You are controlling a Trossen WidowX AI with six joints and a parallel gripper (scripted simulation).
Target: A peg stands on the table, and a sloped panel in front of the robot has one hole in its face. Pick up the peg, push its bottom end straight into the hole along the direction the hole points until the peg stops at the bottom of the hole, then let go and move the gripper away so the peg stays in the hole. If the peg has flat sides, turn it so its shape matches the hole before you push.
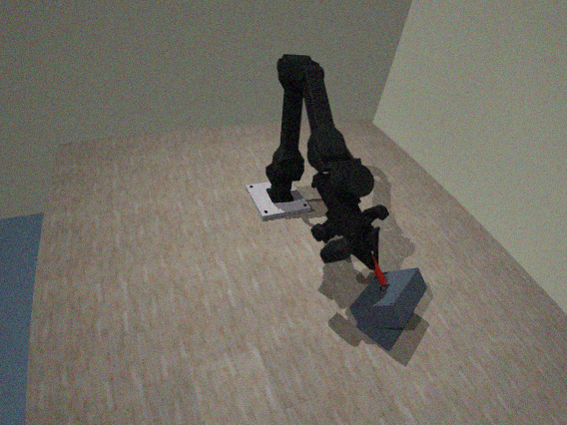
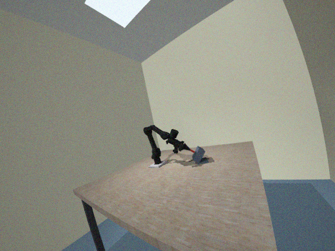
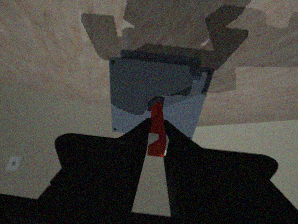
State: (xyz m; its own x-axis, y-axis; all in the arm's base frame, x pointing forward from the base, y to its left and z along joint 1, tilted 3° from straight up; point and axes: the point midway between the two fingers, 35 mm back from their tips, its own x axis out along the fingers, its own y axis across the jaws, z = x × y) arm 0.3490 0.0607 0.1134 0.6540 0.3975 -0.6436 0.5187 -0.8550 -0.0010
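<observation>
My gripper (image 1: 373, 260) (image 2: 188, 148) (image 3: 156, 122) is shut on the red peg (image 1: 379, 274) (image 2: 191, 151) (image 3: 157, 116), holding it by its upper part. The peg slants down to the blue-grey sloped panel (image 1: 405, 285) (image 2: 198, 154) (image 3: 130, 82). Its bottom end is at the dark hole (image 3: 154, 102) in the panel's face. In the wrist view part of the hole's dark rim shows around the peg's tip. How far the tip is inside is hard to tell. The peg's cross-section is too dim to make out.
The panel stands on the wooden table (image 1: 175, 309) (image 2: 189, 200), with a wedge-like support under it. The arm's white base plate (image 1: 256, 200) (image 2: 154, 166) is behind the gripper. Walls rise beyond the table, and the arm's shadow falls across the panel.
</observation>
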